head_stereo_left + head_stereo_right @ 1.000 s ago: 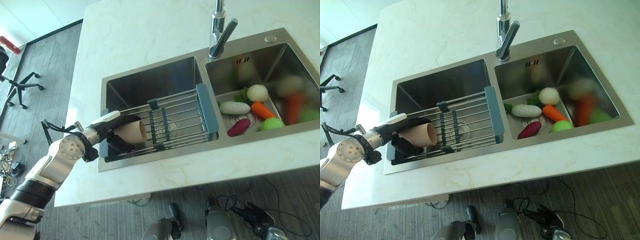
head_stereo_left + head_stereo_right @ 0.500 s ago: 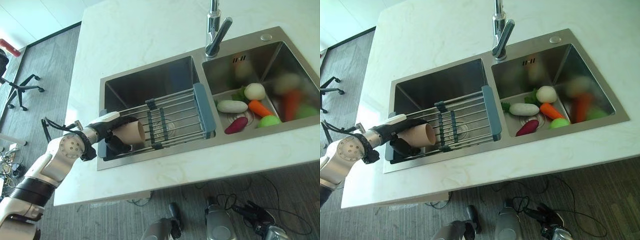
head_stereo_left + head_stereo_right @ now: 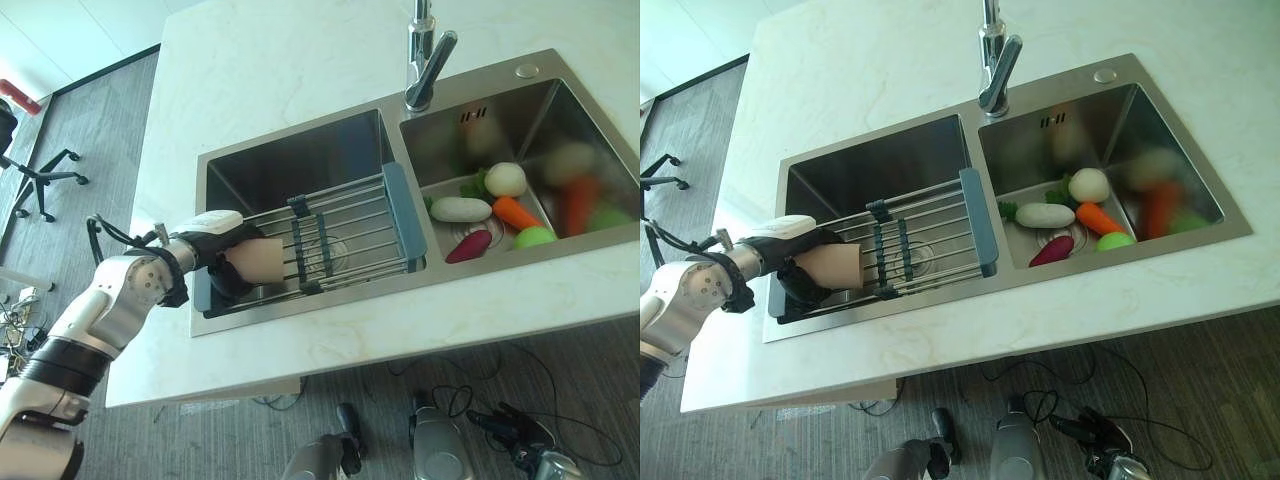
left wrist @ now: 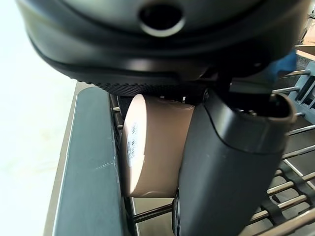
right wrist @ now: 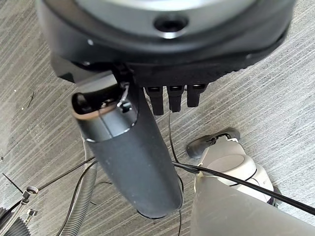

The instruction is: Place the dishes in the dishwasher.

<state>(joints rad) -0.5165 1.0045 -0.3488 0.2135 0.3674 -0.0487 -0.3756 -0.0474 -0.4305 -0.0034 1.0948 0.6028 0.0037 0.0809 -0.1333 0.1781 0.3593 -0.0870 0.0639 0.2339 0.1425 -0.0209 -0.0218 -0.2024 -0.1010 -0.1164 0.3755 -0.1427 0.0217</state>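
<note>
Lying on its side across the wire rack (image 3: 340,235), the tan cup (image 3: 255,258) has its long axis running along the rack's rods, with its flat base (image 4: 133,142) turned toward the rack's blue-grey end bar (image 4: 88,167) at the left rim of the sink and its other end pointing toward the faucet side. The left hand (image 3: 213,250) reaches in from the left edge of the counter (image 3: 270,70), forearm stretched low over the rim, and wraps the cup: the thumb (image 4: 231,167) presses against one side and the fingers curl over the opposite side (the white cover on the back of the hand sits uppermost from overhead), so the cup is pinched between them just above the rods. The rack spans the left basin (image 3: 300,170) of the steel double sink, its other blue end bar near the divider. In the right basin lie a white radish (image 3: 460,209), a carrot (image 3: 517,213), a purple vegetable (image 3: 469,246) and a green one (image 3: 535,237), well apart from the cup. The right hand (image 5: 162,73) hangs over grey floor, its thumb straight and its fingers mostly hidden, so I cannot tell their pose.
</note>
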